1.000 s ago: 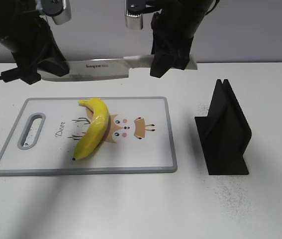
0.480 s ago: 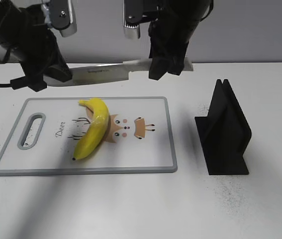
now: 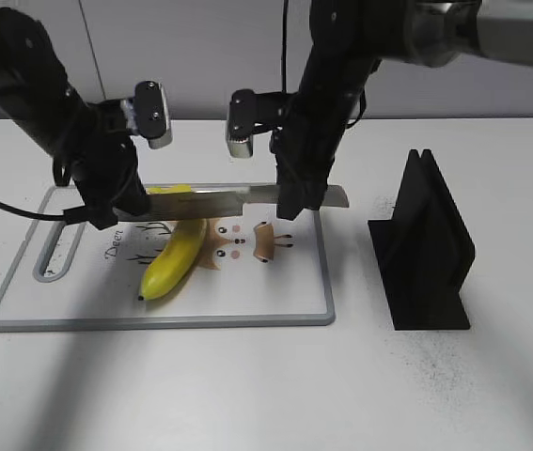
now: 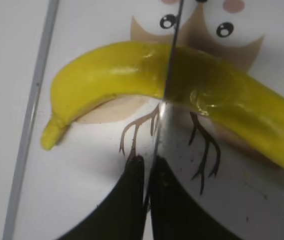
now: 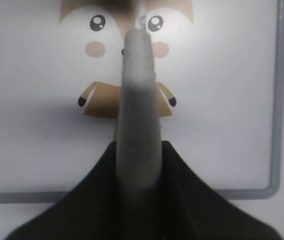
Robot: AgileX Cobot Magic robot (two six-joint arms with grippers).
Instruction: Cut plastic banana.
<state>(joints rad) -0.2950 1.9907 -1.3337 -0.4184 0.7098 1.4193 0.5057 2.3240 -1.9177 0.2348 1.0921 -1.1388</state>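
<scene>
While both claws are gripping one knife (image 3: 219, 199), the right claw (image 3: 299, 199) is clamping its grey handle and the left claw (image 3: 120, 202) is pinching the blade near its tip, so the blade is hanging level and steadied at both ends. Seen from the left wrist, the edge is lying straight across the banana (image 4: 172, 90), apparently right at its surface, though actual contact cannot be confirmed. The two-ended hold looks meant to press the blade down squarely without twisting.

The banana is resting on the board (image 3: 285, 301), left of centre, with its stem end pointing toward twelve o'clock and its dark tip toward seven o'clock. The blade is crossing its upper half. The cartoon deer (image 3: 247, 242) printed on the board is sitting at three o'clock from the fruit.

The board is lying on a white table (image 3: 247, 395), lightly speckled with dark specks. A black stand (image 3: 426, 249) is standing at three o'clock, well apart from the board. A pale wall is closing the room behind.
</scene>
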